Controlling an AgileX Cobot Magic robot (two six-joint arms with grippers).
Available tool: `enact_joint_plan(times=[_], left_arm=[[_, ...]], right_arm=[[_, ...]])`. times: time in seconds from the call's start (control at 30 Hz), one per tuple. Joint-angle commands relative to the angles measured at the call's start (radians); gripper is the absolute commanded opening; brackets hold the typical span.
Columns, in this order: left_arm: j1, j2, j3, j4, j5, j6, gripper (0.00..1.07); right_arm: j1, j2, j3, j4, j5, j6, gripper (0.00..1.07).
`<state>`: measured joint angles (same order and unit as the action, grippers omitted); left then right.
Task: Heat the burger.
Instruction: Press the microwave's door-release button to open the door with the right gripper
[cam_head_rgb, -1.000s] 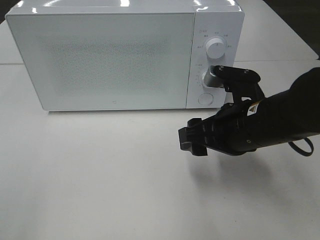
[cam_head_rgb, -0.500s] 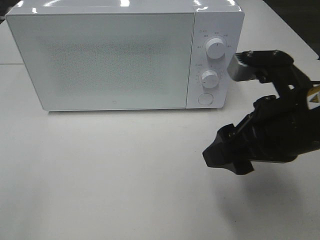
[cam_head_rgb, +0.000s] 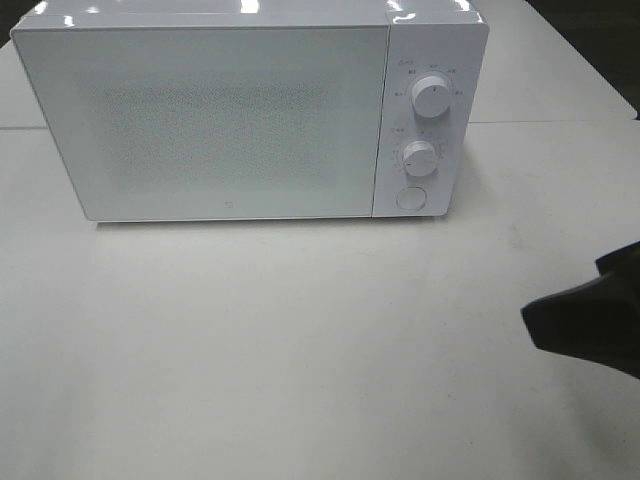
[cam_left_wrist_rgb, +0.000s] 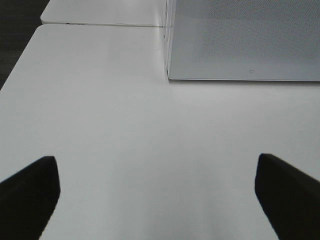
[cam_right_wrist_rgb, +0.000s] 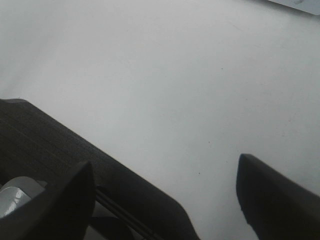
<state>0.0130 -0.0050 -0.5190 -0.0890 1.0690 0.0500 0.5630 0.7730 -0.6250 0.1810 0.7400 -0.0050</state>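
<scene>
The burger is out of view in every frame. The white microwave (cam_head_rgb: 230, 120) stands at the back of the table with its door shut; a corner of it (cam_left_wrist_rgb: 240, 40) shows in the left wrist view. My left gripper (cam_left_wrist_rgb: 157, 187) is open over bare table in front of that corner, with nothing between its dark fingertips (cam_left_wrist_rgb: 30, 190). My right gripper (cam_right_wrist_rgb: 165, 190) is open above bare table too, and nothing is held. In the high view only a dark part of the right arm (cam_head_rgb: 590, 320) shows at the right edge.
Two round knobs (cam_head_rgb: 432, 97) (cam_head_rgb: 420, 158) and a round button (cam_head_rgb: 410, 198) sit on the microwave's right panel. The white table (cam_head_rgb: 300, 340) stretches in front. A dark textured slab (cam_right_wrist_rgb: 75, 160) crosses one corner of the right wrist view.
The right arm has drawn back from the microwave's lower knob, moving right and toward the front until it is almost out of the high view. The microwave stays shut.
</scene>
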Motion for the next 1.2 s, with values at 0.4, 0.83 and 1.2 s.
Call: enact_joint_plan(times=[0.4, 0.83, 1.2], left_arm=[[0.002, -0.017, 0.003, -0.001, 0.0, -0.004, 0.98], [0.002, -0.017, 0.003, -0.001, 0.0, -0.004, 0.98], [0.002, -0.017, 0.003, -0.002, 0.0, -0.004, 0.98]], right_arm=[[-0.289, -0.376, 0.015, -0.069, 0.208, 0.019, 0.77], [-0.471, -0.692, 0.105, -0.107, 0.248, 0.082, 0.76], [-0.482, -0.804, 0.123, -0.172, 0.253, 0.089, 0.76]])
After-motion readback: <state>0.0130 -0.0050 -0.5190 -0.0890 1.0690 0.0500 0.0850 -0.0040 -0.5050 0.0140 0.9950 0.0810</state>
